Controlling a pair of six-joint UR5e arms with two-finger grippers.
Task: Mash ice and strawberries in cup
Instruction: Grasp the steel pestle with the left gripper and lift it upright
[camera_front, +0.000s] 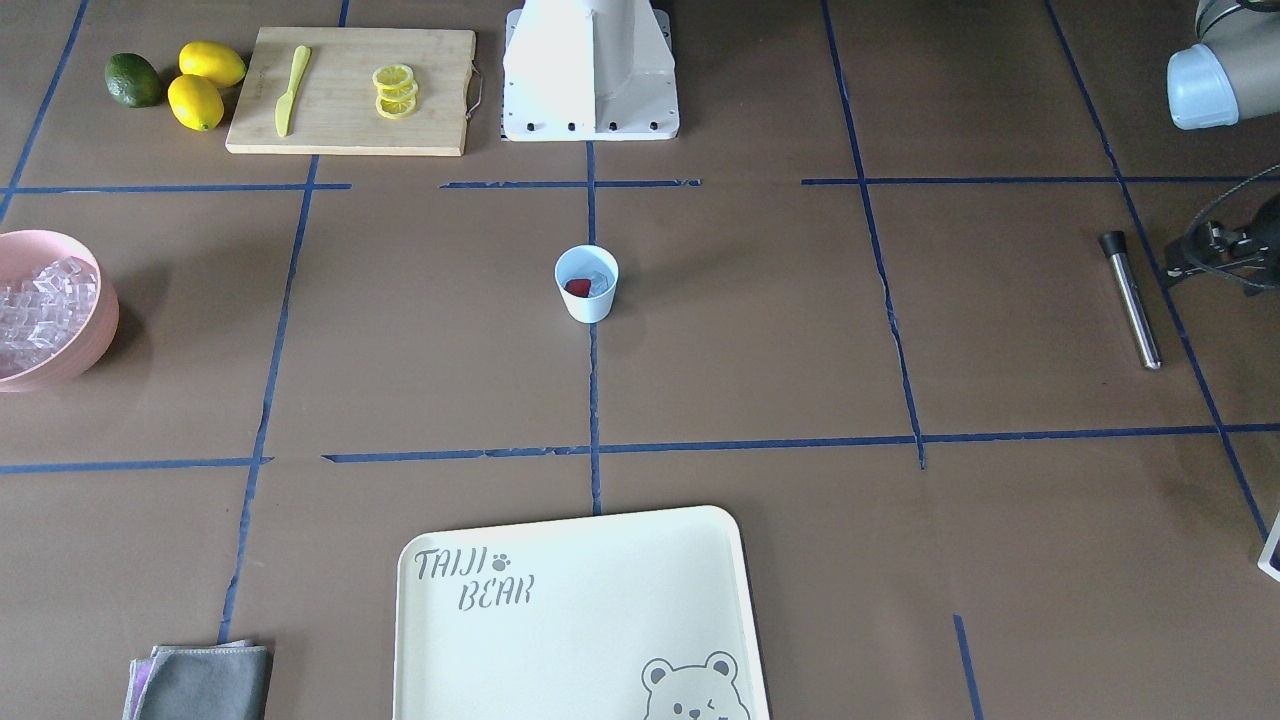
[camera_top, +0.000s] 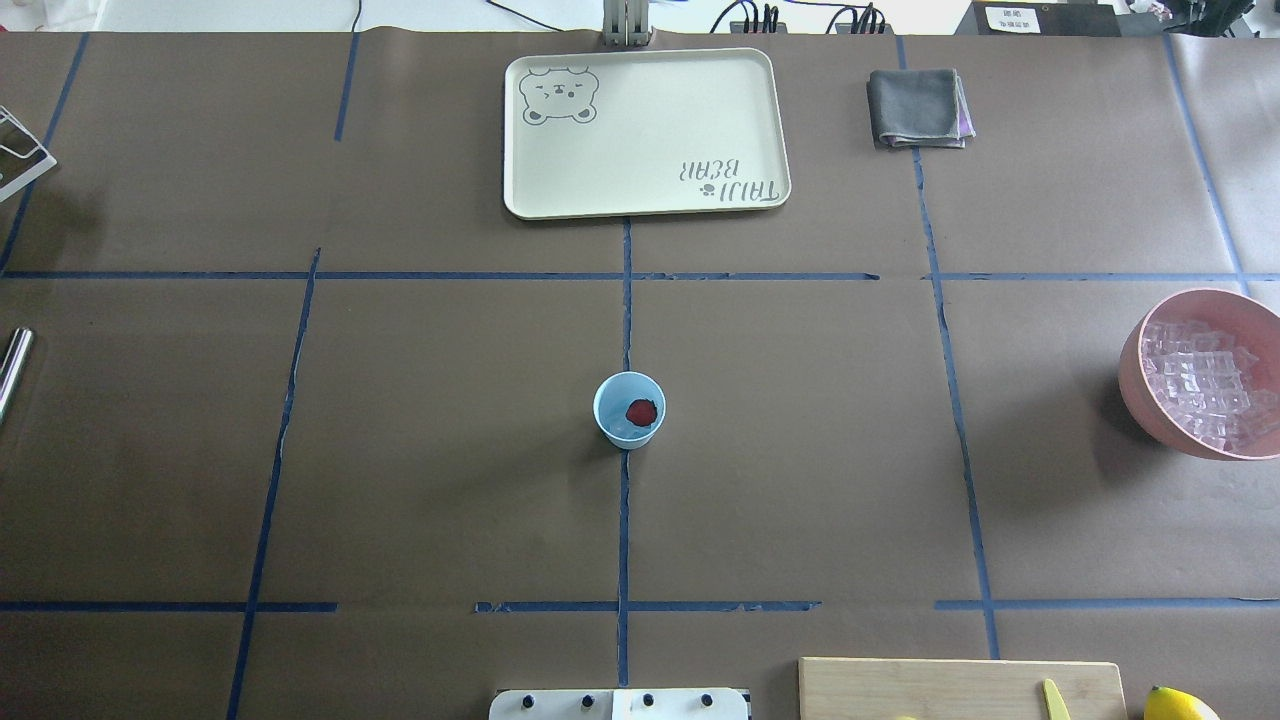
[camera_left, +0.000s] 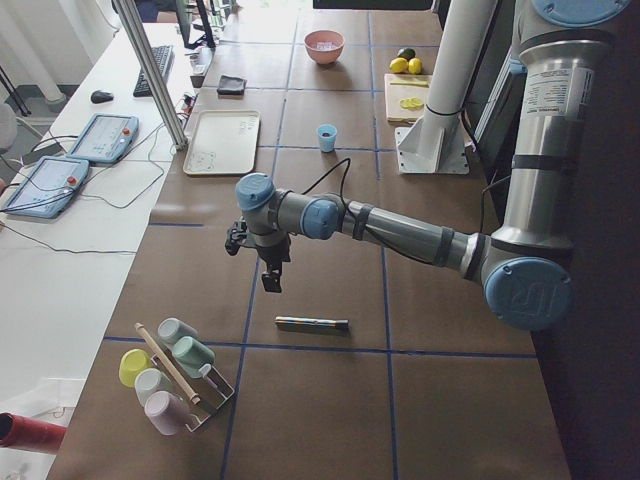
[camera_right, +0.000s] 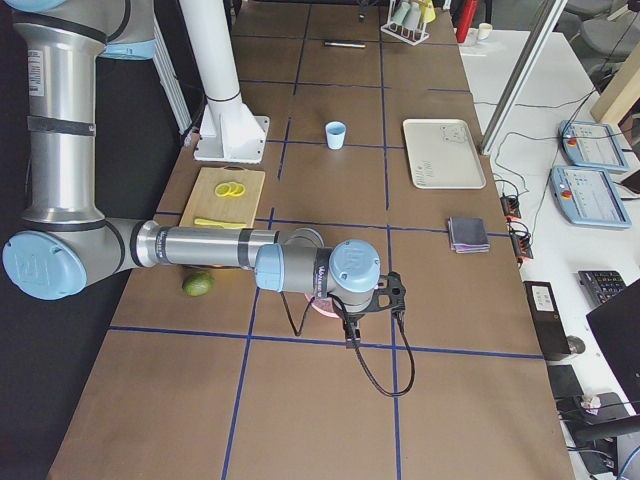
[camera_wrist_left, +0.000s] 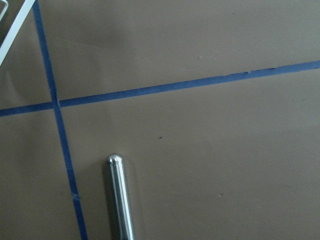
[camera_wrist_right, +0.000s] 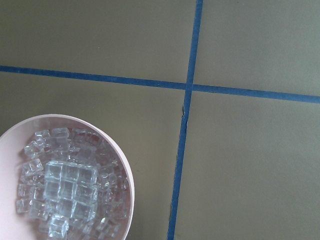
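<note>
The light-blue cup stands at the table's centre on the blue tape line. Inside it lie a red strawberry and some clear ice. More ice cubes fill the pink bowl at the robot's right end. My right gripper hangs over that bowl; it is open. At the other end my left gripper hovers just beyond a metal rod lying on the table; it is open too.
Near the robot base a wooden board carries lemon slices and a yellow knife; lemons and a lime lie beside it. A cream tray, a grey cloth and a cup rack sit at the edges.
</note>
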